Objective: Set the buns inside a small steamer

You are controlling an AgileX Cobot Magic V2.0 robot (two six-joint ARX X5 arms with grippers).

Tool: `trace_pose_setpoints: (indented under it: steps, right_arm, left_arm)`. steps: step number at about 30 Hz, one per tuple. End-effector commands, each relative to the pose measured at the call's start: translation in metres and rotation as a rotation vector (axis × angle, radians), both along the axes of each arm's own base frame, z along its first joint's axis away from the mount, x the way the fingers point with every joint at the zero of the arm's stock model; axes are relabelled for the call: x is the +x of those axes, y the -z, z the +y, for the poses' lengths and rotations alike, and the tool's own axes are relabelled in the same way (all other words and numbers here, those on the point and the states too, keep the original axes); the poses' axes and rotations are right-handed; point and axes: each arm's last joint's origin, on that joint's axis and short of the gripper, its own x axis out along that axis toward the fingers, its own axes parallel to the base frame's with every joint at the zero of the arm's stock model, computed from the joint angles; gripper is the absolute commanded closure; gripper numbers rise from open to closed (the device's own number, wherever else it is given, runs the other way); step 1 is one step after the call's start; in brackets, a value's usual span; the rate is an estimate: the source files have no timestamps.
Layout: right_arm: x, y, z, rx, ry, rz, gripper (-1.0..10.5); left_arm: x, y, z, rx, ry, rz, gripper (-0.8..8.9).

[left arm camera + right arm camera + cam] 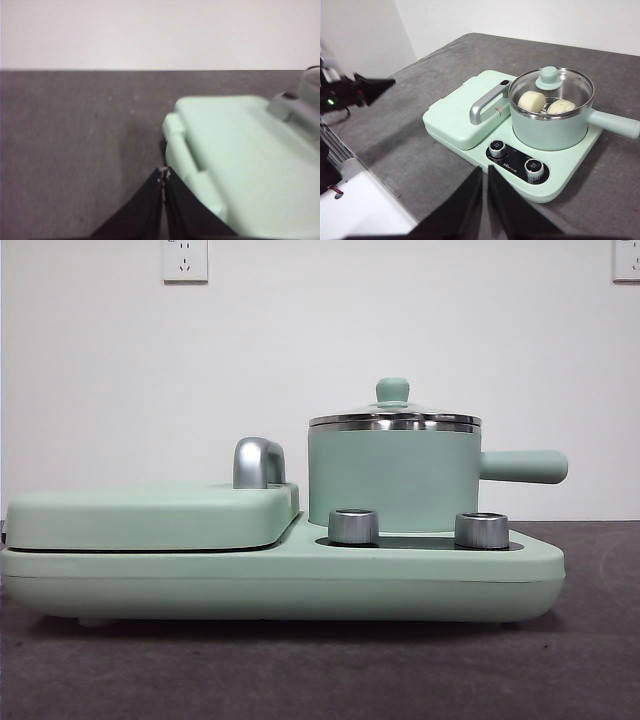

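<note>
I am watching the smooth cream bun (pixel 531 101) and the ribbed, shell-shaped bun (pixel 561 106) sitting side by side inside the mint-green cylindrical steamer (pixel 393 478), its steel-rimmed glass lid (pixel 551 86) resting on top. The steamer is standing on the right of the mint-green cooker base (pixel 280 575), beside the flat grill cover (pixel 150 515). The left gripper (pixel 163 176) is hovering over the grey table (pixel 75 150) just off the cover's corner and the right gripper (pixel 484 172) is hanging above the near side; both are showing jaws pressed together, holding nothing.

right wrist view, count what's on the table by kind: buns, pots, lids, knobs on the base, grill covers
buns: 2, the smooth bun and the ribbed bun, both inside the steamer
small steamer: 1
glass lid: 1, on the steamer
dial knobs: 2, one and another
grill cover: 1
total: 7
</note>
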Motion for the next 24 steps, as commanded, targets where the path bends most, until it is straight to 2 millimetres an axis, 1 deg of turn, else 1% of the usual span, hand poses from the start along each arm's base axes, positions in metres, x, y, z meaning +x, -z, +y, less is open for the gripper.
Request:
trace_pose_setpoints:
  steps: [1, 4, 10, 16, 24]
  right_arm:
    - [0.0, -0.003, 0.0, 0.0, -0.009, -0.017, 9.3]
    - [0.0, -0.003, 0.0, 0.0, -0.008, -0.017, 9.3]
    - [0.0, -0.003, 0.0, 0.0, -0.008, -0.017, 9.3]
    - [0.0, -0.003, 0.0, 0.0, -0.008, -0.017, 9.3]
    - [0.0, -0.003, 0.0, 0.0, -0.008, -0.017, 9.3]
  left_arm:
    - [0.002, 0.014, 0.001, -0.033, -0.018, -0.002, 8.06]
    - [0.004, 0.028, 0.001, -0.032, -0.022, 0.021, 8.06]
    - [0.007, 0.041, 0.003, -0.036, -0.089, 0.057, 8.06]
    - [0.007, 0.042, 0.005, -0.013, -0.157, 0.06, 8.06]
    - [0.007, 0.042, 0.005, -0.014, -0.157, 0.057, 8.06]
